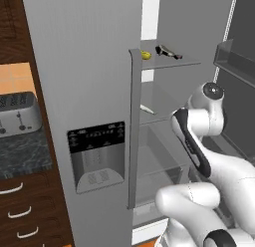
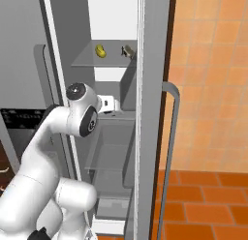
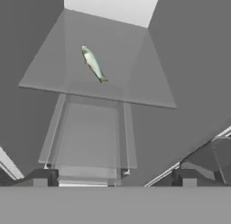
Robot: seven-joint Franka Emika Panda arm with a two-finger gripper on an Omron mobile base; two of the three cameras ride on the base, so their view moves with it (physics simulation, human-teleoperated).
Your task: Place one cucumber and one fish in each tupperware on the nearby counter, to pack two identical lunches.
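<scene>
A fish (image 3: 93,63) lies alone on a glass fridge shelf (image 3: 49,69), apart from the pincer (image 3: 115,175), whose tips stand wide and empty. The slim body may slide on glass if one fingertip touches first; the shelf edge could block a low approach.

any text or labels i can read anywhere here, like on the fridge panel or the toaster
No text here can be read.
Dispenser panel on the fridge door: rows of small pale marks on the black strip, too small and blurred to read.
Toaster: no lettering can be made out.
Fish and fridge shelves: no labels.
</scene>
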